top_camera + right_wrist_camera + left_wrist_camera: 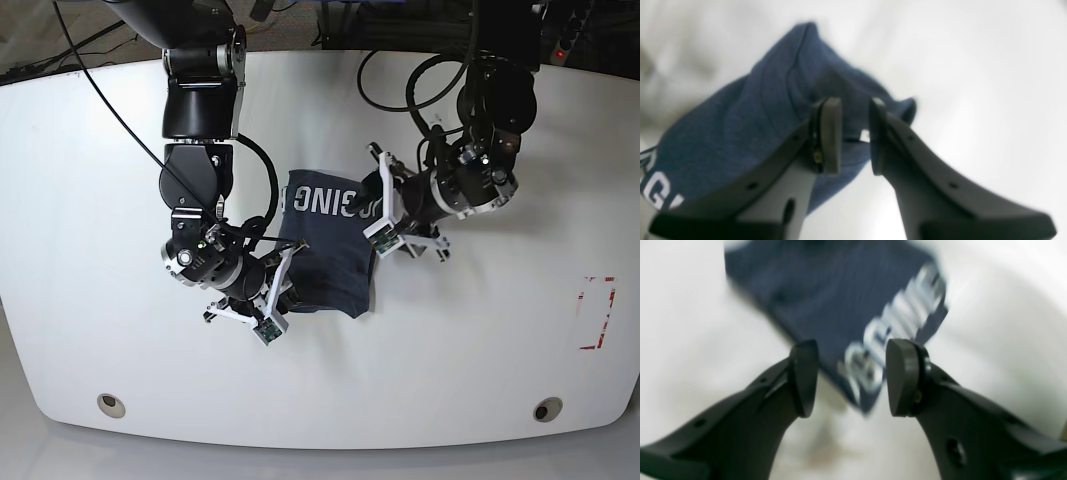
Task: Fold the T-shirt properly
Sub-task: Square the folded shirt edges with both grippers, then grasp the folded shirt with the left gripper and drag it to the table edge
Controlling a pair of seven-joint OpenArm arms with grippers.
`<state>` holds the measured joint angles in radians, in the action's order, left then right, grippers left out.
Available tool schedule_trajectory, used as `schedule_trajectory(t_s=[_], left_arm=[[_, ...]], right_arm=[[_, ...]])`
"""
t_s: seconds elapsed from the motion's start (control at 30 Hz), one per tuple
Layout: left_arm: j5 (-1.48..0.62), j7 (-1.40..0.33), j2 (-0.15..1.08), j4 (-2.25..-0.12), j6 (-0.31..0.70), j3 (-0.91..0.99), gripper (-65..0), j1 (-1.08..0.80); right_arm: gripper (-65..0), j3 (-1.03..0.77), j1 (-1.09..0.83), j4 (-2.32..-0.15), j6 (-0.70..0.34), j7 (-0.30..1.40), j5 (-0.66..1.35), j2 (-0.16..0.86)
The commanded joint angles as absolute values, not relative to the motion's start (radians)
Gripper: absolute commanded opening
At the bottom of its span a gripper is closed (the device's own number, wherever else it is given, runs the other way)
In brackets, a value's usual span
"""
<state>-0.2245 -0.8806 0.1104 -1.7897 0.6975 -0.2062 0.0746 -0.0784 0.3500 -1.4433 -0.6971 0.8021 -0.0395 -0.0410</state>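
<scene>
T-shirt lies near the middle of the white table, already reduced to a compact dark-blue block, white lettering along its far edge in the base view. Soft, light cloth by the look of it: it will sag and drape when lifted, slide easily on the smooth top, and a layer could peel away if only the upper ply is pinched. Best hold is probably at a corner or along a folded edge, taking all layers together. Left gripper hovers over the lettered corner, jaws apart with nothing between them; in its wrist view that corner shows in the gap, below and apart from the pads. Right gripper sits over the opposite side, near the collar end where a small white tag peeks out; its jaws stand a narrow gap apart and no cloth appears pinched, though blur makes this less than certain. In the base view both arms flank the shirt, left gripper by the lettering, right gripper at the near edge.
</scene>
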Motion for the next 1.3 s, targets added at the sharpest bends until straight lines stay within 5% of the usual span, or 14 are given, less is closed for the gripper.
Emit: schedule_trajectory(t_s=[0.0, 0.47, 0.9, 1.13, 1.27], left_arm=[[-0.183, -0.855, 0.082, -1.742, 0.698, -0.239, -34.7, 0.111], [-0.108, -0.687, 0.076, -1.382, 0.698, -0.226, -34.9, 0.125], [-0.099, -0.696, 0.044, -1.709, 0.698, -0.223, -34.4, 0.11], [-0.099, -0.734, -0.042, -1.684, 0.446, -0.251, -16.8, 0.131], [-0.099, -0.68, -0.065, -1.615, 0.317, -0.291, -16.5, 0.142]], right_arm=[[-52.0, -0.117, 0.375, -1.495, -0.698, 0.814, -0.024, -0.036], [-52.0, -0.206, 0.334, -1.509, -0.698, 0.831, -0.022, -0.036], [-52.0, -0.208, 0.311, -1.587, -0.698, 0.835, -0.022, -0.039], [-51.5, -0.292, 0.312, -1.618, -0.698, 0.837, -0.024, -0.035], [-51.5, -0.334, 0.314, -1.613, -0.698, 0.837, -0.028, -0.033]])
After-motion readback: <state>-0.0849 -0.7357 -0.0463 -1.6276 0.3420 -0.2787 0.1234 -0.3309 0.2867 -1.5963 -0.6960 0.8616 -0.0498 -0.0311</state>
